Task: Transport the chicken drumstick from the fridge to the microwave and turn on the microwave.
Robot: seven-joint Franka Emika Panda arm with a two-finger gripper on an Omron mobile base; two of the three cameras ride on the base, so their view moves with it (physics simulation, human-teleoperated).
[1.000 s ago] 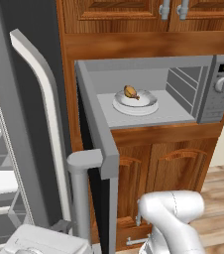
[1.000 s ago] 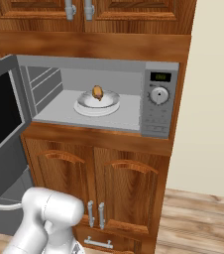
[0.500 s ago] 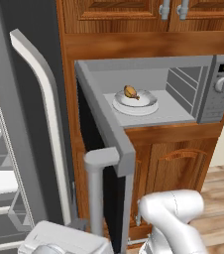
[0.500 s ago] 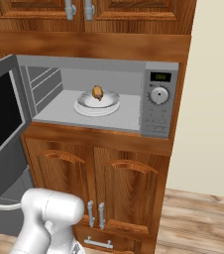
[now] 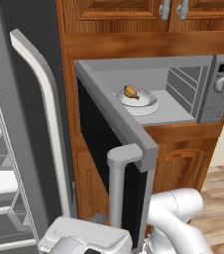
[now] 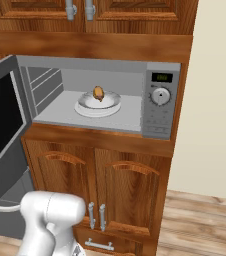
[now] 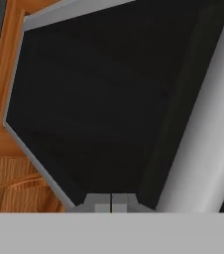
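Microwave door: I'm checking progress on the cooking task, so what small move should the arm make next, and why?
Probably push the microwave door toward closed. The chicken drumstick already sits on the plate inside the microwave, the door hangs open, and the gripper, fingertips together, faces the door's dark glass.

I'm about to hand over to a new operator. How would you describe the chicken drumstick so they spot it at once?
Find the silver-grey microwave built into the wooden cabinets, its door swung open. Inside sits a white plate, and on it lies the chicken drumstick, a small golden-brown lump, the only coloured thing in the grey cavity.
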